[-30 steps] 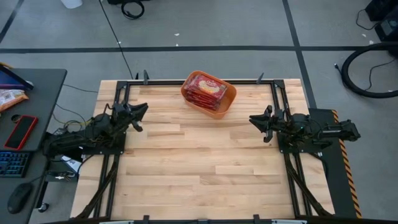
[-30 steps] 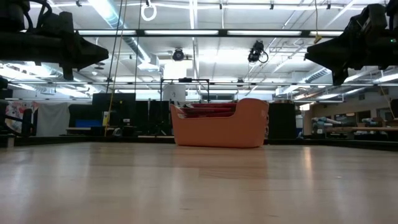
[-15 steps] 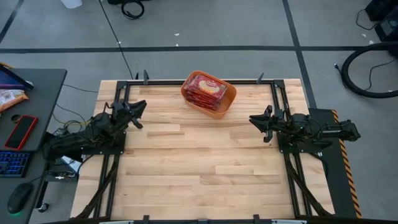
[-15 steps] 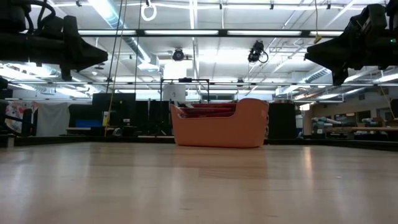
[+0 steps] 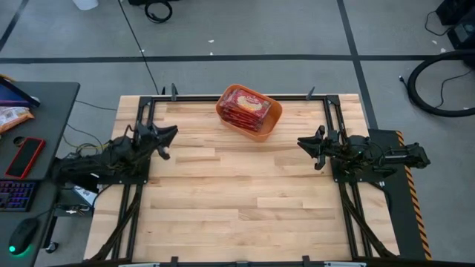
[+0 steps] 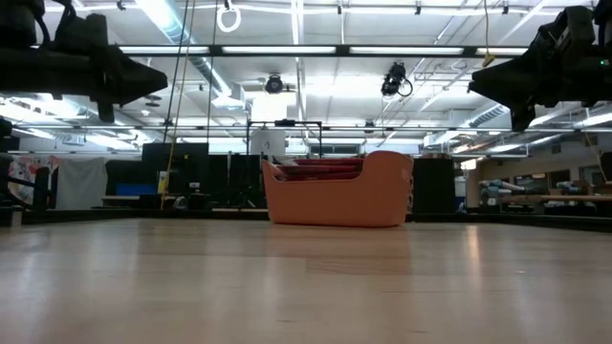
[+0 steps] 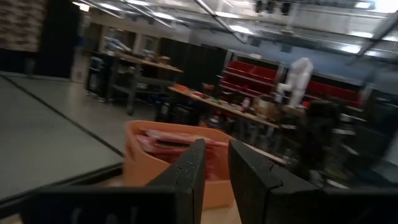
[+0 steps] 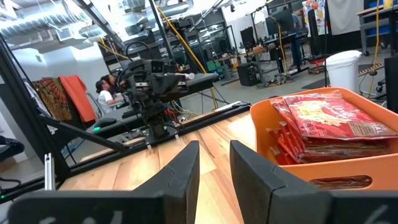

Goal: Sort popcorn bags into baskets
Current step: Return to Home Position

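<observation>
The orange basket (image 5: pixel 249 113) stands on the table at the middle of its far edge. A stack of several red popcorn bags (image 5: pixel 245 106) lies flat inside it. The basket (image 6: pixel 339 196) and the tops of the bags (image 6: pixel 316 164) also show in the low view. My left gripper (image 5: pixel 171 133) is partly open and empty above the table's left side, pointing toward the basket (image 7: pixel 143 168). My right gripper (image 5: pixel 302 142) is partly open and empty above the table's right side. Its wrist view shows the basket (image 8: pixel 323 168) and the bags (image 8: pixel 336 124).
Bare wooden tabletop (image 5: pixel 237 193) lies between the arms and toward the near edge. The arms' black base frames (image 5: pixel 133 200) run along both table sides. A side desk at the left holds a red phone (image 5: pixel 26 156) and an orange-and-white snack packet (image 5: pixel 11 117). People sit beyond the table (image 8: pixel 106 93).
My left gripper has swung a little toward the table's far edge and back again, staying partly open above the table's left side. The basket and the bags have kept still.
</observation>
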Controlling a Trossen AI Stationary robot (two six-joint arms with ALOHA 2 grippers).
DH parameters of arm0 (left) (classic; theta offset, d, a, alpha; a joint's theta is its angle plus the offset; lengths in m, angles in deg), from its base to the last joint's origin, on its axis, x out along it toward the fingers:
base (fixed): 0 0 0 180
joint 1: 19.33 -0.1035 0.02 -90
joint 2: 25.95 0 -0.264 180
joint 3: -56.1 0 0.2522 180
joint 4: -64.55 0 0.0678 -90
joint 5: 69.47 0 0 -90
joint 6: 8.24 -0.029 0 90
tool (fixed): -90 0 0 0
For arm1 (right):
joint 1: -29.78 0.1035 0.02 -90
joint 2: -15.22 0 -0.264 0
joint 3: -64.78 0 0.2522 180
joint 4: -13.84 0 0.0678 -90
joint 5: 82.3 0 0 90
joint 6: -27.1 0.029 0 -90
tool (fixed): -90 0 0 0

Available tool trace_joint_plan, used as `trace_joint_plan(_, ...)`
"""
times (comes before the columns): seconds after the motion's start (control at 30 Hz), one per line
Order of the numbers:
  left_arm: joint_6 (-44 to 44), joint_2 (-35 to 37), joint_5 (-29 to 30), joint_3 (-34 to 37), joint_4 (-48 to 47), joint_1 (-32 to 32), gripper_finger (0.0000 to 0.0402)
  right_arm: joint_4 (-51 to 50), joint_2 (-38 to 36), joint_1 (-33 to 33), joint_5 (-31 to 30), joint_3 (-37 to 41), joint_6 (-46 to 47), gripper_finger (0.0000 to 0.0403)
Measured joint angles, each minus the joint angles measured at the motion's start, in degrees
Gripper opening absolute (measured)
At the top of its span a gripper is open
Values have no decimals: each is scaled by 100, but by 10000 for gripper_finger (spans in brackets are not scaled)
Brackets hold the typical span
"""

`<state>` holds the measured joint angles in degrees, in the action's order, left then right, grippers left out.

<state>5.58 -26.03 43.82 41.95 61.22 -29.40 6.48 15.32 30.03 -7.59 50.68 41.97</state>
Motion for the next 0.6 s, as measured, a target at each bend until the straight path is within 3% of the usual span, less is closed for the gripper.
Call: trace_joint_plan(0.6,1,0,-2,2,-2,839,73,-1,0,0,0,0,0,94)
